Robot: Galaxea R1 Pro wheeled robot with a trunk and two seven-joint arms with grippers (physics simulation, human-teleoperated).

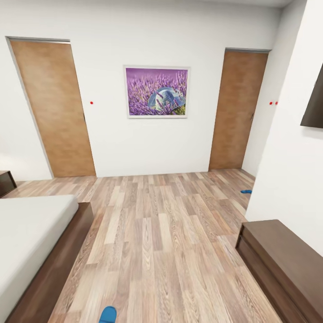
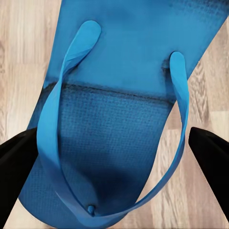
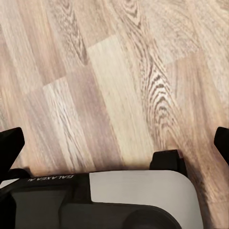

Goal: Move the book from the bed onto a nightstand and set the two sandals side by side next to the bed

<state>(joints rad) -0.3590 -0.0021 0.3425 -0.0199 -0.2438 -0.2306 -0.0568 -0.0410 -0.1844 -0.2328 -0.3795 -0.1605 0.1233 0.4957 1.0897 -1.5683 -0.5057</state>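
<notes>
In the left wrist view a bright blue sandal [image 2: 119,86] lies strap-up on the wood floor, very close. My left gripper [image 2: 112,138] is open, with its dark fingers [image 2: 14,167] on either side of the sandal's toe end. The same sandal's tip [image 1: 107,315] shows at the bottom edge of the head view, near the foot of the bed [image 1: 31,233]. A second sandal [image 1: 246,191] lies far off by the right wall. My right gripper [image 3: 119,136] is open over bare floor. The nightstand [image 1: 6,181] stands beyond the bed at far left. The book is out of view.
A long low dark brown cabinet [image 1: 287,264] stands against the right wall under a dark panel [image 1: 314,103]. Two closed wooden doors [image 1: 54,107] [image 1: 235,107] and a lavender picture [image 1: 157,91] are on the far wall. My grey and black base [image 3: 105,200] shows in the right wrist view.
</notes>
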